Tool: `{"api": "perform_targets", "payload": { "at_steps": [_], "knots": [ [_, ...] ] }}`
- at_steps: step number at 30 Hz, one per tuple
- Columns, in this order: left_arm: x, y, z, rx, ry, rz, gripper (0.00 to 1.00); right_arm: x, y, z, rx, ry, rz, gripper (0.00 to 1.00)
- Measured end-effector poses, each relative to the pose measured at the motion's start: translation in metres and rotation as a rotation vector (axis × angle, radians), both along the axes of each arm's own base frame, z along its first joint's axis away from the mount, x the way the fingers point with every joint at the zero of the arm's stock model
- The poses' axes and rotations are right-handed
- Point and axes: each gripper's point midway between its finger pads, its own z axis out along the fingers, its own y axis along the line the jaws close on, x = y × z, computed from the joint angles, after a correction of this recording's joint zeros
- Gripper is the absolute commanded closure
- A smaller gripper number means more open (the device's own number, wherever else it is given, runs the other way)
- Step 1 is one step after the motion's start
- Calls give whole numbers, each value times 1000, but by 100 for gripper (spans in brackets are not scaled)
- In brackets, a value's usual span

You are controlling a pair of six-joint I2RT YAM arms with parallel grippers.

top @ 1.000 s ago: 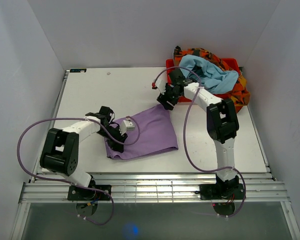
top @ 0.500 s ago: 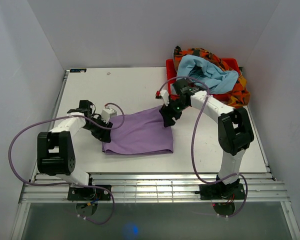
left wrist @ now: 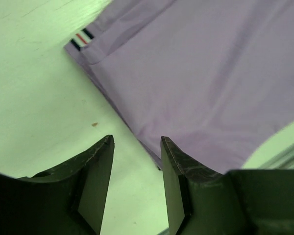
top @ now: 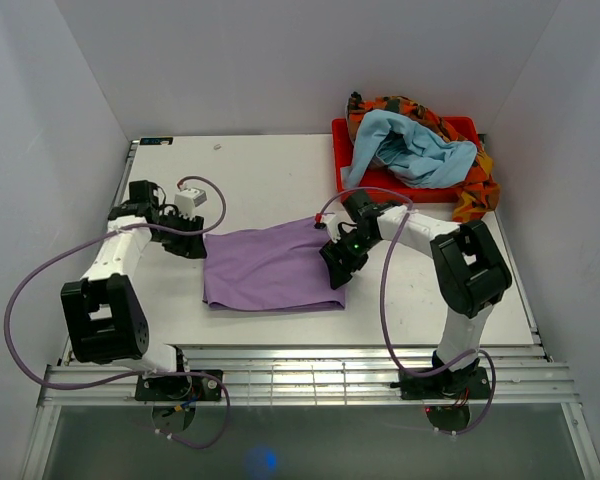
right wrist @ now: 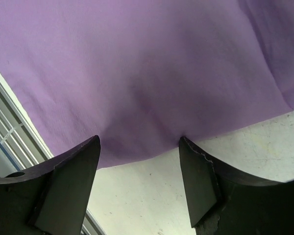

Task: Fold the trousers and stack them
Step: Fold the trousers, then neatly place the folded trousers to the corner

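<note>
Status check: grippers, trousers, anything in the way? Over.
Left gripper open, empty, at left edge of trousers. Right gripper open, empty, at right edge. Trousers folded flat. Bin of clothes back right, apart.

Lab: white-walled test enclosure (top: pixel 280 60)

Two robot arms flank folded lilac trousers (top: pixel 270 270) on a white table (top: pixel 260 170), seen from above. The cloth lies flat as a rough rectangle, approx. centre, nearer the table's front edge. L. gripper (top: pixel 193 246) sits just beside the trousers' upper-left corner. R. gripper (top: pixel 336 266) is at the cloth's right edge, arm bent low over the table. Jaw state of both is too small to tell from this angle. Back right: a red bin (top: pixel 390 183) heaped w/ a light-blue garment (top: pixel 412 150) and an orange patterned cloth (top: pixel 477 192) spilling over its right side. Both arm bases are bolted to a metal rail (top: pixel 310 380) at front.
</note>
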Motion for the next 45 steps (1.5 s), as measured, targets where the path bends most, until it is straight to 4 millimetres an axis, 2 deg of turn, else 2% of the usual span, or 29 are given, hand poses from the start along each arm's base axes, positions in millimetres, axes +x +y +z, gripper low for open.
{"api": "perform_targets", "payload": {
  "at_steps": [4, 6, 8, 12, 15, 20, 25, 27, 31, 33, 34, 37, 38, 40, 41, 43, 45],
  "knots": [
    [-16, -19, 32, -99, -8, -104, 54, 0, 1, 5, -7, -7, -17, 29],
    [-32, -26, 38, -126, 10, -168, 56, 1, 2, 14, 0, -30, -26, 28],
    [-50, -30, 37, -139, 51, -214, 59, 3, 3, 28, 19, -61, -35, 28],
    [-89, -33, 17, -152, 170, -270, 60, 1, 7, 53, 74, -99, -43, 31],
    [-102, -33, 4, -148, 233, -273, 60, -2, 9, 57, 93, -94, -37, 34],
    [-85, -25, -19, -106, 274, -196, 63, -12, 7, 31, 60, -7, -25, 38],
    [-72, -7, -60, -12, 336, -80, 68, -13, 4, -4, -4, 55, -20, 39],
    [-70, 0, -72, 22, 359, -41, 70, -9, 7, -4, 0, 57, -19, 39],
    [-59, 13, -75, 54, 352, 46, 73, 8, 17, -3, 6, 42, -19, 39],
    [-46, 29, -74, 85, 319, 97, 71, 17, 25, -2, 19, 32, -15, 36],
    [-35, 41, -72, 103, 292, 130, 63, 21, 29, -1, 27, 26, -12, 34],
    [-1, 73, -57, 134, 190, 213, 49, 29, 38, 5, 57, 10, -4, 23],
    [10, 82, -46, 142, 145, 233, 40, 30, 40, 9, 67, 7, -3, 21],
    [30, 88, -15, 155, 43, 248, 36, 32, 42, 18, 86, -10, -2, 14],
    [39, 83, 4, 157, -6, 245, 18, 33, 41, 25, 95, -22, -10, 11],
    [55, 60, 48, 145, -122, 216, 16, 37, 40, 46, 123, -63, -25, 6],
    [61, 18, 88, 127, -214, 190, 16, 44, 31, 74, 159, -129, -55, 10]
  ]
}}
